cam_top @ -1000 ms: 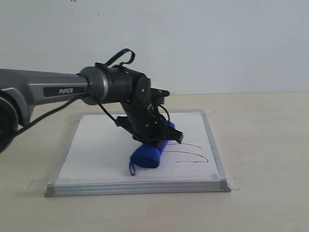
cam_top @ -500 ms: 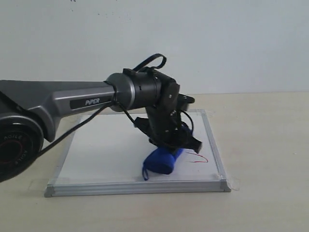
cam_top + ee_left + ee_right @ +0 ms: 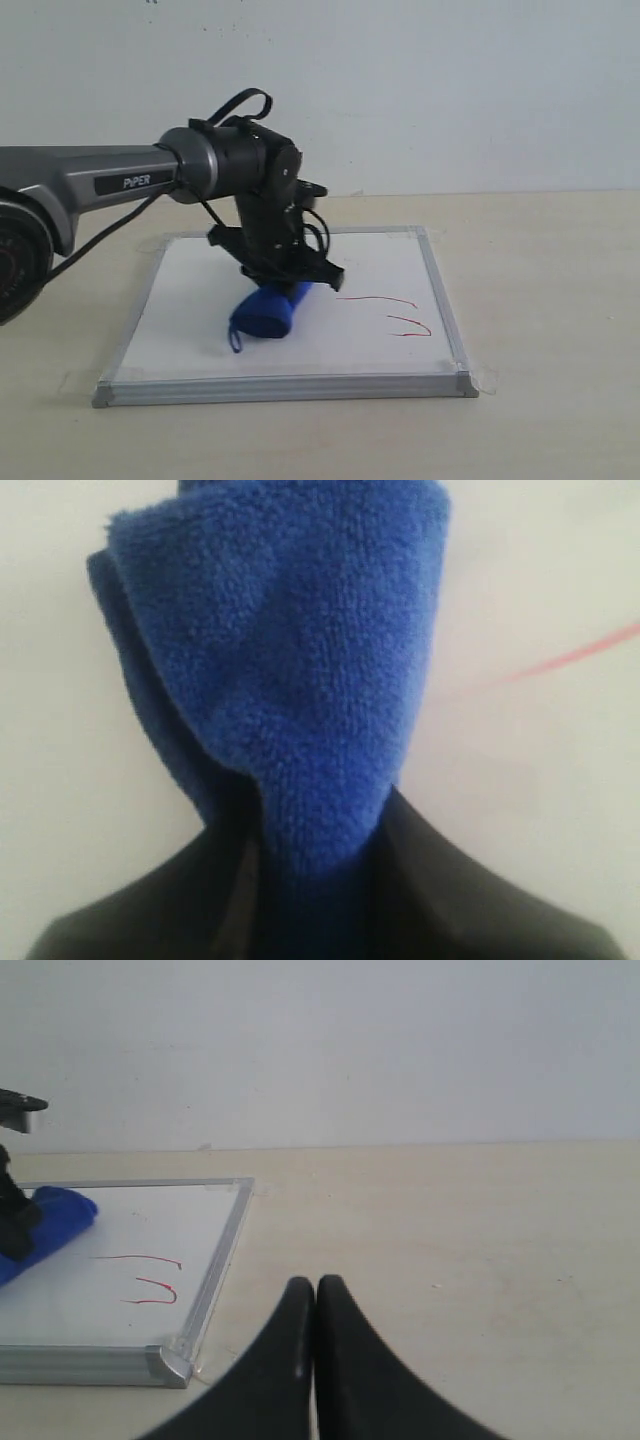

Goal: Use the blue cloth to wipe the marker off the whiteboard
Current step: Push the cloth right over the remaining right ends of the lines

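Grey arm [image 3: 100, 182] label PiPER | left fingers [image 3: 450, 900] clamp blue cloth [image 3: 268, 310] | right fingers [image 3: 345, 1360] closed, empty

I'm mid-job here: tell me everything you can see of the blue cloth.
The blue cloth is royal-blue fuzzy microfibre, bunched into a thick roll, with a small loop hanging from one end. The left gripper pinches the middle. The roll slants down and lies on the whiteboard. In the exterior view it sits left of the red marker lines, not touching them.
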Controlling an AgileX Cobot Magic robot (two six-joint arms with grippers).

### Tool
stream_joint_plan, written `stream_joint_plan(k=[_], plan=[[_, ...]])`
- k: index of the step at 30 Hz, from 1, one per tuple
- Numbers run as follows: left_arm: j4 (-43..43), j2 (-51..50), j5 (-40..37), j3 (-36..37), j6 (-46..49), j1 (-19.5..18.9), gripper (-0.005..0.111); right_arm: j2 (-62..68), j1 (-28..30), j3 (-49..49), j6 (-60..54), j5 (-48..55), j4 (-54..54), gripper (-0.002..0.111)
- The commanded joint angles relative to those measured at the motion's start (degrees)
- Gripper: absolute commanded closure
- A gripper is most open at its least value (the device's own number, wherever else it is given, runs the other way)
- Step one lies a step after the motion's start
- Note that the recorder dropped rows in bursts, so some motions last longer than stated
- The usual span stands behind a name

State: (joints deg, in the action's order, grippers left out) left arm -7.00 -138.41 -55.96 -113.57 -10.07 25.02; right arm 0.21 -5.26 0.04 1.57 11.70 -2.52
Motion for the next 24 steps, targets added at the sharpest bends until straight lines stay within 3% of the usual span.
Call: stream_joint_plan(k=[1, 5, 10, 17, 20, 24], plan=[[11.3, -0.3, 8.5, 0.3, 5.8, 6.9, 0.103, -0.2, 0.1, 0.0, -0.2, -0.3, 0.1, 0.108], [11.3, -1.1, 11.7, 0.3, 5.8, 10.7, 0.103, -0.2, 0.1, 0.0, -0.2, -0.3, 0.1, 0.108], [9.4, -2.7, 10.3, 0.3, 5.8, 11.5, 0.103, -0.2, 0.1, 0.0, -0.2, -0.3, 0.1, 0.108], [-8.8, -2.9, 1.3, -1.7, -5.6, 4.8, 0.103, -0.2, 0.1, 0.0, -0.2, -0.3, 0.1, 0.108], [-7.7, -2.9, -1.7, -3.3, -5.6, 0.8, 0.103, -0.2, 0.1, 0.0, -0.2, -0.3, 0.1, 0.108], [-3.7, -3.3, 0.3, -3.3, -2.5, 2.3, 0.103, -0.2, 0.1, 0.0, -0.2, -0.3, 0.1, 0.108]])
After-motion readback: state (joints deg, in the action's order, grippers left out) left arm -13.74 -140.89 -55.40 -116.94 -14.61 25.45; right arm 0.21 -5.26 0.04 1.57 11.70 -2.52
